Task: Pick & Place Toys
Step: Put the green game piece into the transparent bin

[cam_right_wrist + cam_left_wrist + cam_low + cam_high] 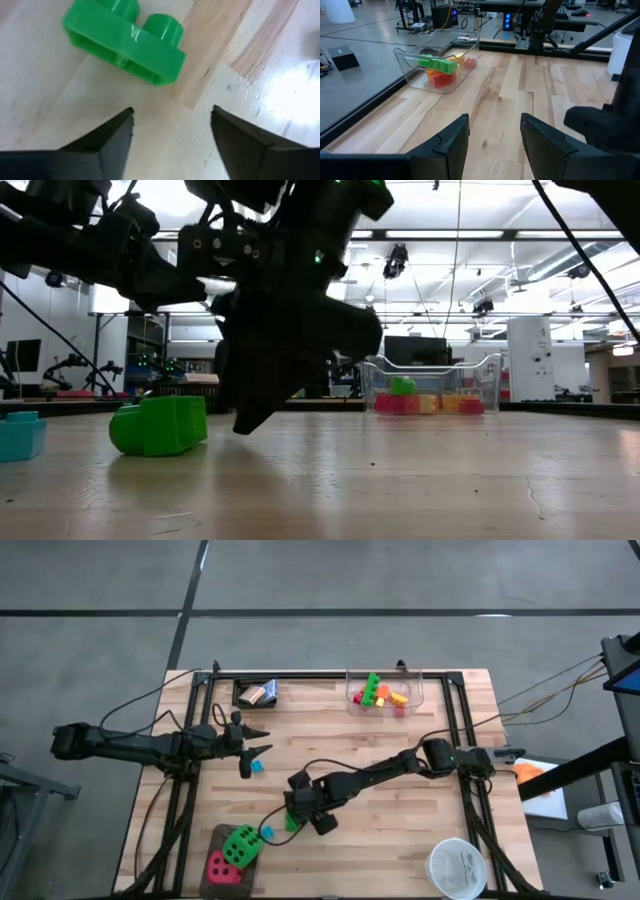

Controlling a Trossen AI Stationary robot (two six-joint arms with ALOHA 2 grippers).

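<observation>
**Gripper poised over green brick as toy sort runs part-done**

The right gripper (308,821) hangs low over the middle of the worktop (400,830), jaws apart and empty, with a green brick (125,40) lying just ahead of its fingertips, close but untouched. The left gripper (256,740) waits near the worktop's left edge, jaws parted on nothing, a small blue brick (256,767) lying near it.

Working down by size: the clear tub (385,690) at the far edge already holds a cluster of bricks (442,70), green, orange, yellow and red, which reads as the finished share of the job. On a dark mat at the near left corner sit a green die (240,846) and a red die (221,867), touching. A black tray (256,692) at the far left holds what look like card packs. The white bowl (458,868) stands at the near right corner; its contents cannot be made out. Left outstanding, by the look of it: the loose green and blue bricks, and perhaps the dice.
</observation>
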